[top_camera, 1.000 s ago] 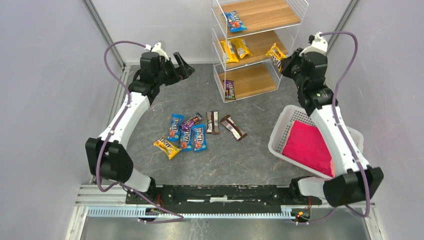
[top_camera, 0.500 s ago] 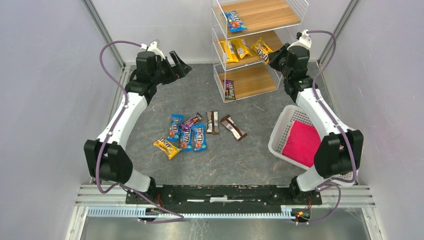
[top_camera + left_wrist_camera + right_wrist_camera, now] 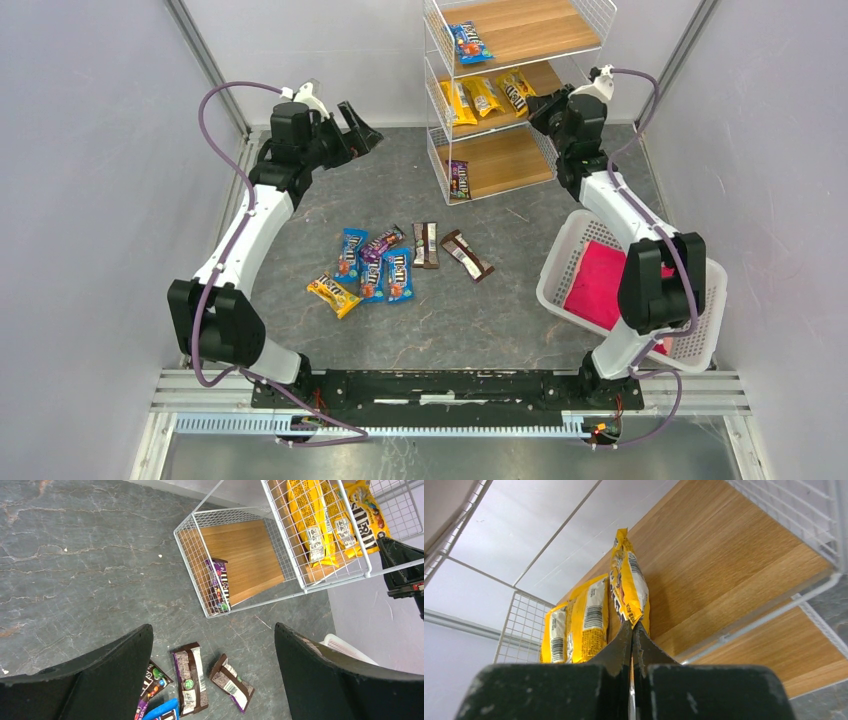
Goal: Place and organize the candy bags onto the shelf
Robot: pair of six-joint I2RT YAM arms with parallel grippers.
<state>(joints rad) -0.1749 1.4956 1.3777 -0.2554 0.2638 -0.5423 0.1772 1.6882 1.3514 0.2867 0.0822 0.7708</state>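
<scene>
The shelf (image 3: 545,28) stands at the far edge of the surface (image 3: 300,200). Its top tier carries a blue bag (image 3: 468,42), and its bottom tier a purple bag (image 3: 458,178). On its middle tier two yellow bags (image 3: 470,98) lie side by side. The right claw (image 3: 540,103), pinched together, reaches into that middle tier and grips a third yellow bag (image 3: 517,92). The left claw (image 3: 366,126) hangs spread wide near the far left corner, holding nothing. Loose bags (image 3: 398,275) in yellow, blue, purple and brown lie scattered around the surface's middle. A white basket (image 3: 560,260) with a pink cloth (image 3: 600,285) sits by the right edge.
</scene>
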